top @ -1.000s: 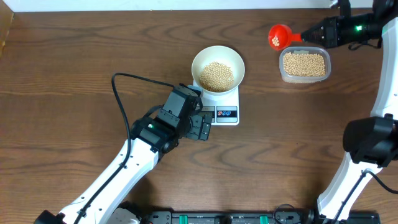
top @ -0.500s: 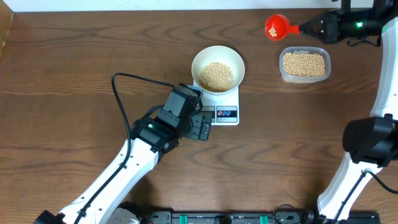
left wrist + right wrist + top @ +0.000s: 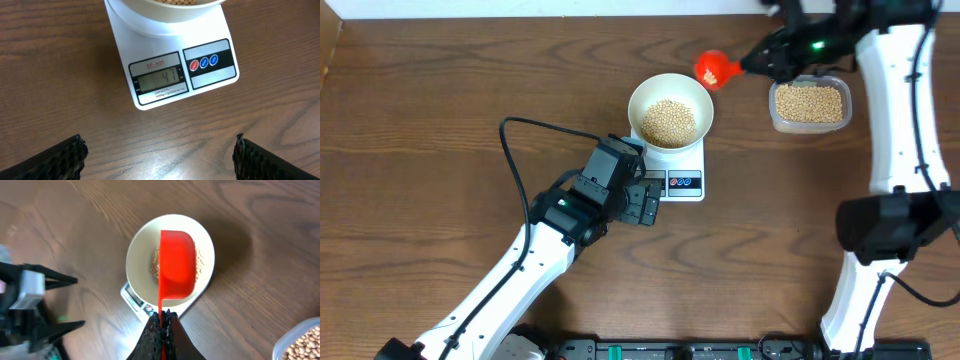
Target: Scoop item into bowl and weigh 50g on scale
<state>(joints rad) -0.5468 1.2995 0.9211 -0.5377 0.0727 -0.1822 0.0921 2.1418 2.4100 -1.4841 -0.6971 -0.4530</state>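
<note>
The white bowl (image 3: 638, 100) stands on the white scale (image 3: 684, 182) with a pile of tan beans (image 3: 669, 121) in it. The scale's display (image 3: 159, 77) reads 47, beside its red and blue buttons (image 3: 204, 62). My right gripper (image 3: 758, 62) is shut on the handle of a red scoop (image 3: 714, 68), held at the bowl's upper right rim. In the right wrist view the scoop (image 3: 176, 265) hovers over the bowl (image 3: 136, 255), below the gripper (image 3: 162, 322). My left gripper (image 3: 160, 155) is open and empty, low over the table just in front of the scale.
A clear plastic tub (image 3: 809, 104) full of beans stands right of the bowl, under the right arm; its corner shows in the right wrist view (image 3: 300, 340). The left arm's black cable (image 3: 515, 160) loops over the table left of the scale.
My right gripper has carried the red scoop left, from behind the tub to the bowl's upper right rim. The left arm, bowl and scale have not moved.
</note>
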